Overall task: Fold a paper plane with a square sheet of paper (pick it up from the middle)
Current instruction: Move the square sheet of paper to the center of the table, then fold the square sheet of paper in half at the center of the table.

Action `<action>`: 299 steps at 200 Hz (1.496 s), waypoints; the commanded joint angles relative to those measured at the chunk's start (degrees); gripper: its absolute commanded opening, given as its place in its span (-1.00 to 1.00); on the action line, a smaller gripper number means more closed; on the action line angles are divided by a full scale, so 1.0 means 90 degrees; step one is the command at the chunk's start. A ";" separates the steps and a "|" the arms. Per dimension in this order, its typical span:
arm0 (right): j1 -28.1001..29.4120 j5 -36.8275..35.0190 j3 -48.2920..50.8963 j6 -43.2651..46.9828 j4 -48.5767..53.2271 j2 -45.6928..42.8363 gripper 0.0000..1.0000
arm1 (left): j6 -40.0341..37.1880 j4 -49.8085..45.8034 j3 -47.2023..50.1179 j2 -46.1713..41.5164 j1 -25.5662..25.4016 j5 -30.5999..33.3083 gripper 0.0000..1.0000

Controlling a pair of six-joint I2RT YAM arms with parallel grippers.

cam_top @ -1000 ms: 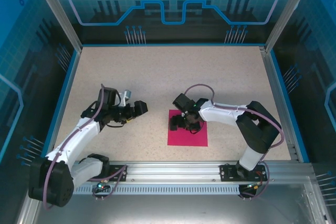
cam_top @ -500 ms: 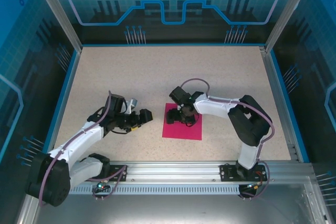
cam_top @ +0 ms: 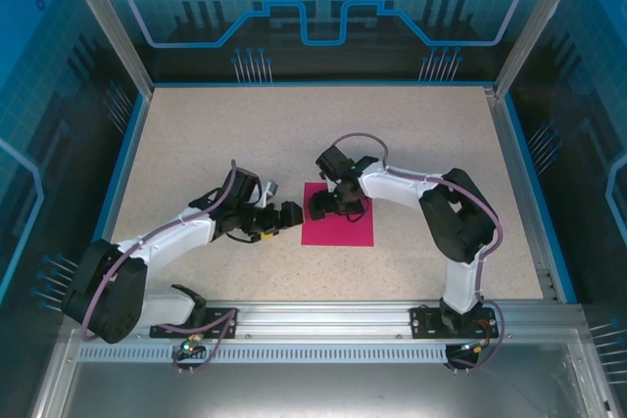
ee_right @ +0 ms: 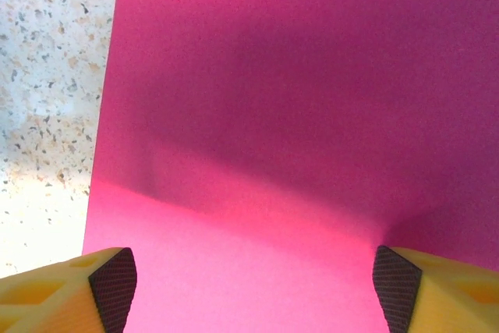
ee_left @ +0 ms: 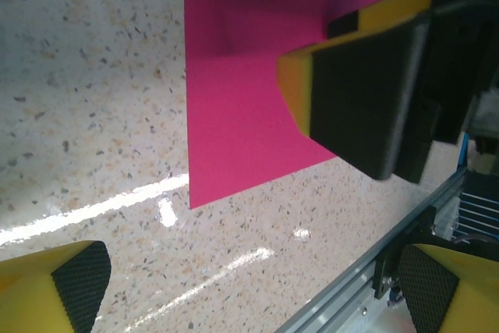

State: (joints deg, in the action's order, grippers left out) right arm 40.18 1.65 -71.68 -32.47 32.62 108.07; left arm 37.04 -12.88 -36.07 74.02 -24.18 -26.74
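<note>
R end effector (cam_top: 321, 208), wide open, empty, slid square sheet of paper (cam_top: 348, 232) left; L end effector (cam_top: 287, 219), also open, moves in, likely for pickup.

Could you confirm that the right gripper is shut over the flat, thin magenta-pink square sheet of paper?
Not quite: the right gripper is open, not shut, over the flat, thin magenta-pink square sheet of paper; the right wrist view shows its fingers spread wide apart.
</note>
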 commanded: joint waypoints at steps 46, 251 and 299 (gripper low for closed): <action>-0.0457 -0.0177 0.0346 -0.0384 0.0028 -0.0319 0.69 | 0.0063 0.0038 -0.0258 0.0196 -0.0047 0.0540 0.97; -0.0530 -0.0292 0.0001 0.0715 0.0476 -0.0644 0.91 | 0.0027 0.0122 -0.0444 0.0385 -0.0047 0.0819 0.97; 0.0011 -0.1544 -0.0462 -0.0474 0.1195 -0.0742 0.99 | 0.0127 0.0226 -0.0460 0.0246 -0.0046 0.1404 0.97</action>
State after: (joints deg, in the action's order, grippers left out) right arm 37.17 -4.99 -72.86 -29.65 38.44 101.80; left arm 37.58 -11.44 -39.07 78.17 -24.18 -18.04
